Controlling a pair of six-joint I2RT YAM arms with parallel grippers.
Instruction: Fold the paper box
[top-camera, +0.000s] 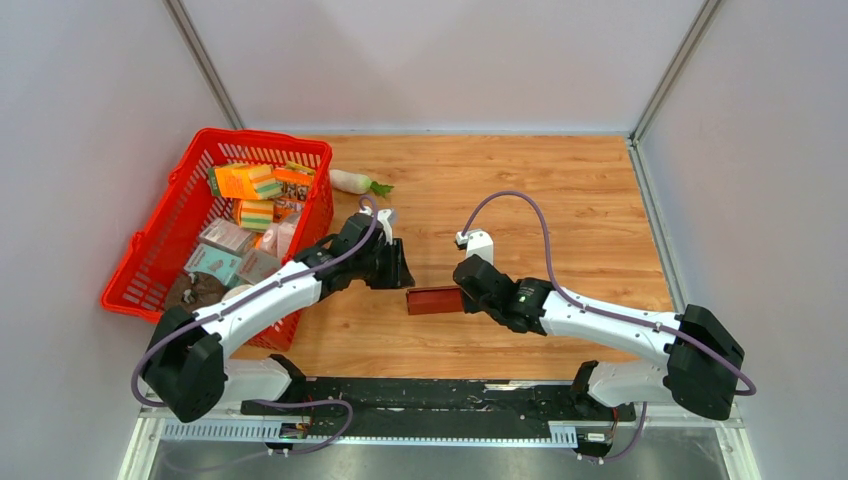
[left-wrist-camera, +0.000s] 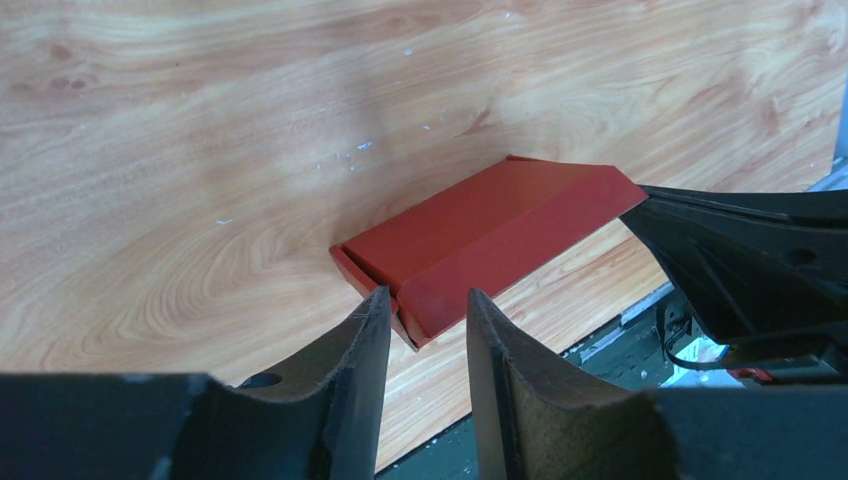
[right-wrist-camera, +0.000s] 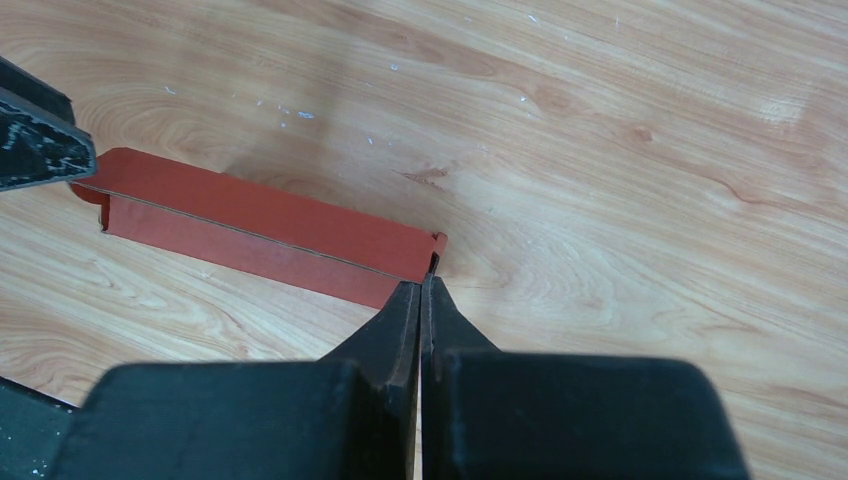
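**One end pinched, the other only straddled**

The dark red, creased thin-cardboard paper box (top-camera: 435, 300) is found directly between the two grippers, its long axis running from one to the other, low at the wood-grain bench (top-camera: 560, 200). One end is pinched by the right gripper (right-wrist-camera: 422, 285), fingers pressed together on it. The other end is straddled by the left gripper (left-wrist-camera: 425, 298), fingers parted, apparently unclamped. A red plastic mesh basket (top-camera: 215, 215) stands to the left of the left gripper.

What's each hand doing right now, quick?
Left hand: open, straddling one end of the paper box, not clamped on it.
Right hand: closed, pinching the box's other end.
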